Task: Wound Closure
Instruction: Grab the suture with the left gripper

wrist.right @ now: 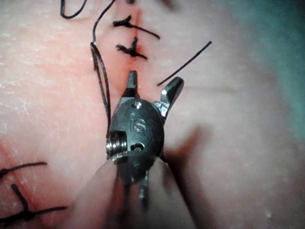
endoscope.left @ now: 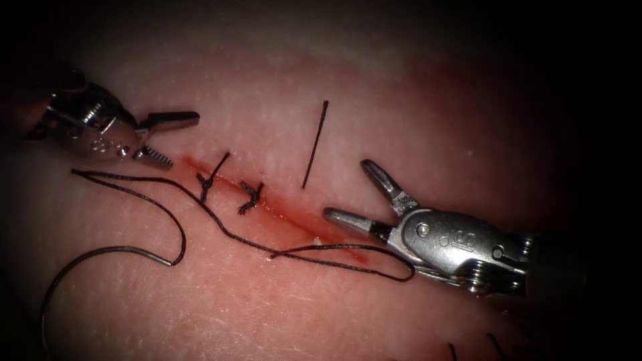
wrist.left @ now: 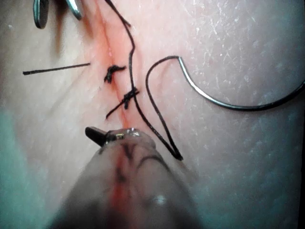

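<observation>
Pale tissue (endoscope.left: 374, 87) carries our cut (endoscope.left: 267, 204), two knots (endoscope.left: 251, 197) tied along it. We judge ourselves between stitches; next calls for regrasping the needle (endoscope.left: 73, 274), lying free on the surface left of the cut, thread (endoscope.left: 221, 227) trailing. Left tool (endoscope.left: 160, 137) and right tool (endoscope.left: 354, 190) both gape wide, holding nothing; a cut thread end (endoscope.left: 314, 144) lies near

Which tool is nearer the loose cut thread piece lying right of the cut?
Right. Its open tool sits just beside the cut thread piece; the left tool, also open, is farther off, by the cut's upper-left end.
</observation>
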Robot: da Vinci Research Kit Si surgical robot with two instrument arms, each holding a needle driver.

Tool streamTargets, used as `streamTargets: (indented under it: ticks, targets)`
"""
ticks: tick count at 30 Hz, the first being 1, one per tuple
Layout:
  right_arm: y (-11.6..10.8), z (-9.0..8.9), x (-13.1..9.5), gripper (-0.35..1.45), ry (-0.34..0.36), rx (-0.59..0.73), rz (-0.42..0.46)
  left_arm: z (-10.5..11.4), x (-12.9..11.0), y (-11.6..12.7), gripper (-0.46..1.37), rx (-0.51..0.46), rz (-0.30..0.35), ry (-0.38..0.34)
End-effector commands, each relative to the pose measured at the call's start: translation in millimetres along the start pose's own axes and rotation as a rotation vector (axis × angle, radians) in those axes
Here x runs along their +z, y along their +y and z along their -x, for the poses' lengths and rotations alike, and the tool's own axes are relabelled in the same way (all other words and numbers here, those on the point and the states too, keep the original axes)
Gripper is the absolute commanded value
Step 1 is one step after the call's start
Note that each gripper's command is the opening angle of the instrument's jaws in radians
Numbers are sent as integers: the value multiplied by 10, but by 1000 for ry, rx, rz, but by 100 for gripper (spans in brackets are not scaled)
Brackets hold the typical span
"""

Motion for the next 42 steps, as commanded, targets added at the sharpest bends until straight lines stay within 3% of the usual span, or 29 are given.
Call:
streamTargets:
  ticks: [1, 7, 10, 13, 19, 22, 25, 29, 36, 42]
  targets:
    - [0, 0, 0, 95, 0, 0, -2, 0, 0, 0, 42, -2, -1, 1]
    - [-2, 0, -2, 96, 1, -1, -3, 0, -4, -6, 58, -18, -2, 2]
    - [-2, 0, -3, 97, 1, -1, -3, -2, -12, -20, 51, -50, -23, 6]
    - [-2, 0, -3, 98, 1, -1, -3, -4, -20, -30, 56, -78, -34, 7]
    - [-1, 1, -4, 97, 2, -1, -4, -13, -36, -46, 36, -180, -18, 11]
    - [-1, 1, -4, 97, 1, -1, -2, -18, -42, -48, -7, -253, -14, 11]
    - [0, 1, -4, 97, 1, -1, -2, -25, -46, -46, -11, -309, -16, 7]
    - [0, 1, -4, 98, 1, -2, -1, -32, -47, -46, -4, -346, -5, 0]
    - [0, 2, -5, 98, 1, -2, -2, -52, -43, -48, 41, -379, 61, -18]
    - [1, 4, -6, 98, 3, -3, 0, -69, -41, -41, 51, -382, 136, 17]
